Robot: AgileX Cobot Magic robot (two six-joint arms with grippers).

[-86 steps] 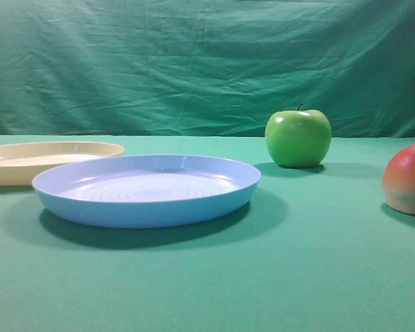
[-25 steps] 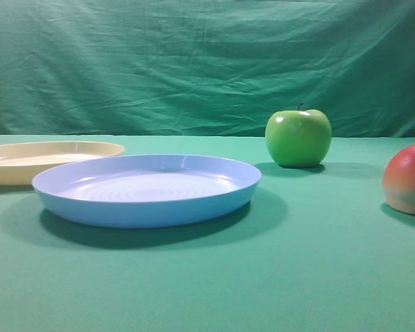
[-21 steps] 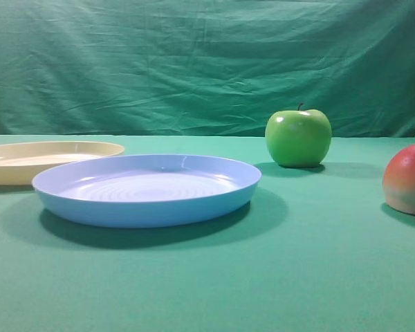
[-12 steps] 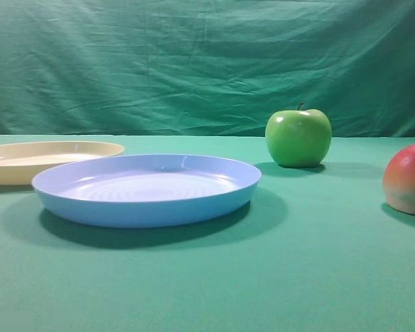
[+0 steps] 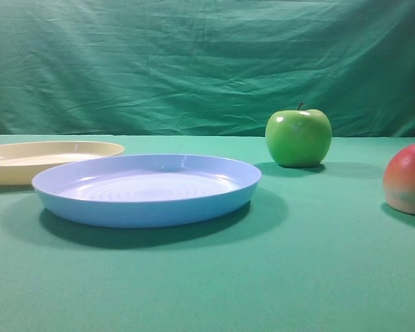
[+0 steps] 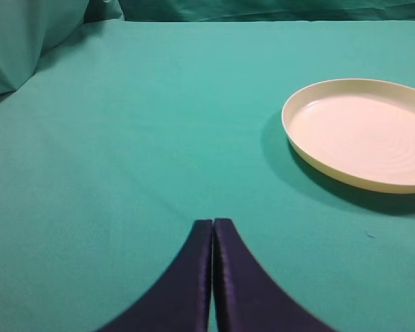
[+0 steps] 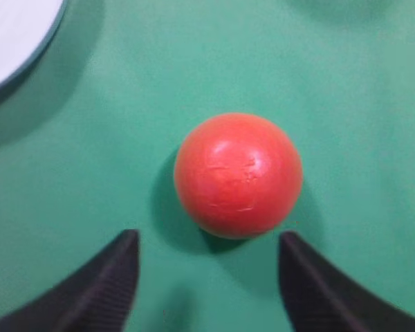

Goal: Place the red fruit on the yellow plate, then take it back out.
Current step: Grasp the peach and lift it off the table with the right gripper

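Observation:
The red fruit rests on the green cloth at the right edge of the exterior view, red on top and pale below. From above it shows as a red ball. My right gripper hovers over it, open, both dark fingers spread just short of the fruit and not touching it. The yellow plate lies at the far left, with nothing on it. My left gripper is shut on nothing, well to the near left of that plate.
A light blue ridged plate sits in the middle, its rim also at the top left of the right wrist view. A shiny green apple stands behind it. A green curtain closes off the back.
In the exterior view a dark bit of the right arm has come in at the right edge. Fruit, plates and apple have not moved.

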